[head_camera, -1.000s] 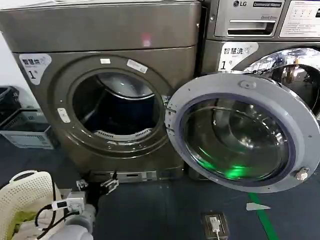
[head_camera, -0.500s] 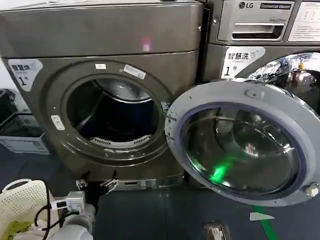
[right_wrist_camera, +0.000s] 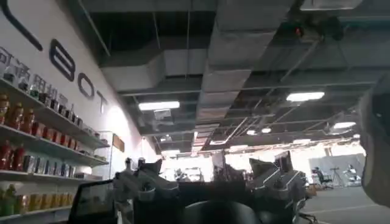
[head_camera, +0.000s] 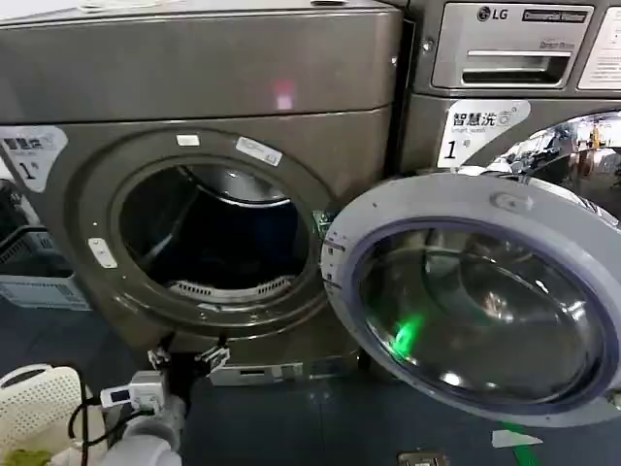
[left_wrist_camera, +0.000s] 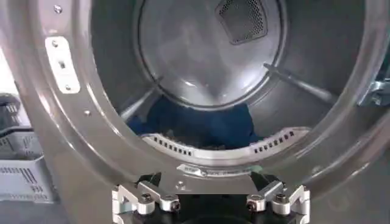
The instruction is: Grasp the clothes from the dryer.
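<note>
Approach phase, I'd say, nothing grabbed yet. Head view first: the dryer (head_camera: 209, 175) has its door (head_camera: 475, 301) swung wide open to the right of the drum mouth, and the left pincer (head_camera: 186, 359) sits low, just below and in front of that mouth, fingers apart with nothing between them. A white basket (head_camera: 34, 408) is off to the left of the dryer, down on the floor.

Left wrist view: the pincer is aimed straight into the drum, and the clothes (left_wrist_camera: 195, 125), a dark blue heap, lie on the drum floor just behind the perforated lip. Well apart from the fingers for now.

Right wrist view: the right pincer (right_wrist_camera: 210, 182) points up at a ceiling, away from the dryer, fingers apart, idle.

Next move, my guess: lift the left pincer over the lip, push in, drop onto the blue pile, then close.
</note>
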